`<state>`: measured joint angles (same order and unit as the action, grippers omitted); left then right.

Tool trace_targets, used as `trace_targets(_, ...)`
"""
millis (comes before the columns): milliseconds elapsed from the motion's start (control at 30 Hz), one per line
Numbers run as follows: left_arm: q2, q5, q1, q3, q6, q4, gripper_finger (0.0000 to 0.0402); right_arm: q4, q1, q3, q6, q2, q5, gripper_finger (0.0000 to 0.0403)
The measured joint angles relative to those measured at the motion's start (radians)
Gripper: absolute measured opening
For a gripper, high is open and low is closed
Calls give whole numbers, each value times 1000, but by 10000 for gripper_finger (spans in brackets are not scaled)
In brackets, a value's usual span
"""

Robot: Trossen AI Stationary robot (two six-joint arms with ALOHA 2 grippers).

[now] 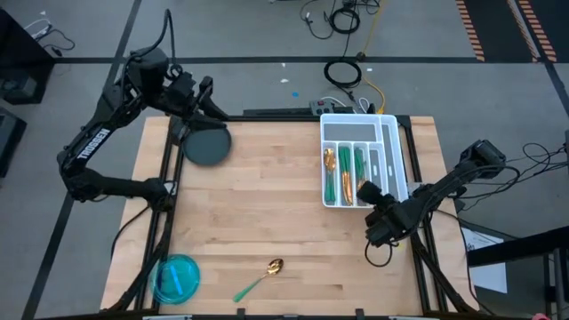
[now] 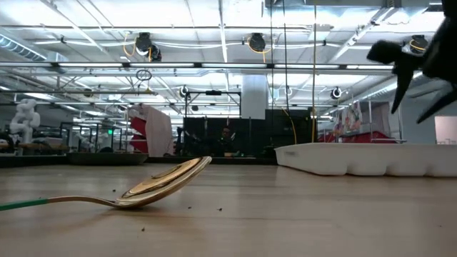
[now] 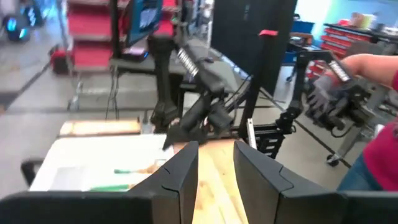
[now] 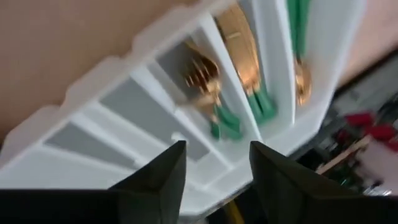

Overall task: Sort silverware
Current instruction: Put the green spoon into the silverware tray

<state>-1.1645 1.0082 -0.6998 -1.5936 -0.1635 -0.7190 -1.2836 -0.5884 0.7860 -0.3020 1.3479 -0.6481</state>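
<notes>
One spoon [image 1: 267, 271] with a gold bowl and a slim green handle lies alone near the table's near edge. In the low view this spoon [image 2: 153, 187] rests on the back of its bowl. The other silverware lies in the white divided tray [image 1: 397, 151]: forks [image 4: 202, 81], spoons [image 4: 239, 43] and more pieces [image 4: 301, 74], green handles side by side [image 1: 345, 173]. My right gripper [image 1: 367, 192] [image 4: 217, 168] [image 2: 410, 78] hangs open and empty above the tray's near end. My left gripper [image 1: 204, 93] [image 3: 216, 168] waits open over the far-left corner.
A dark round plate [image 1: 209, 145] sits at the far left of the table, below my left gripper. A blue bowl [image 1: 176, 277] stands at the near-left corner. A person's gloved hand [image 3: 323, 93] shows beyond the table's right side. Bare wood [image 1: 258, 196] lies between tray and plate.
</notes>
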Motion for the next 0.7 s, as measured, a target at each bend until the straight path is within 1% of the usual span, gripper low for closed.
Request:
trace_targets(100, -3, -59, 11, 0, 87, -35, 109, -156, 0, 100, 132, 0, 11, 176)
trace_targets(200, -13, -197, 48, 0, 303, -59, 109, -293, 0, 254, 290, 0, 27, 177)
trace_targets(233, -17, -261, 67, 0, 389, -80, 109, -292, 0, 310, 339, -1, 31, 176)
trace_targets(300, -26, -385, 116, 0, 534, -144, 109, -275, -3, 430, 452, -25, 72, 175)
trace_targets(367, -35, -458, 180, 0, 607, -219, 109, -288, -4, 548, 615, -44, 82, 174)
trace_targets(467, -63, -490, 286, 0, 612, -279, 109, -272, -9, 661, 819, -89, 80, 174)
trace_targets(533, -93, -541, 361, 0, 585, -281, 109, -236, -17, 704, 944, -134, 69, 174)
trace_targets(633, -163, -614, 471, 0, 514, -277, 109, -158, -43, 713, 1053, -185, 79, 174)
trace_targets(700, -219, -616, 535, 12, 466, -271, 109, -109, -71, 713, 1096, -198, 80, 174)
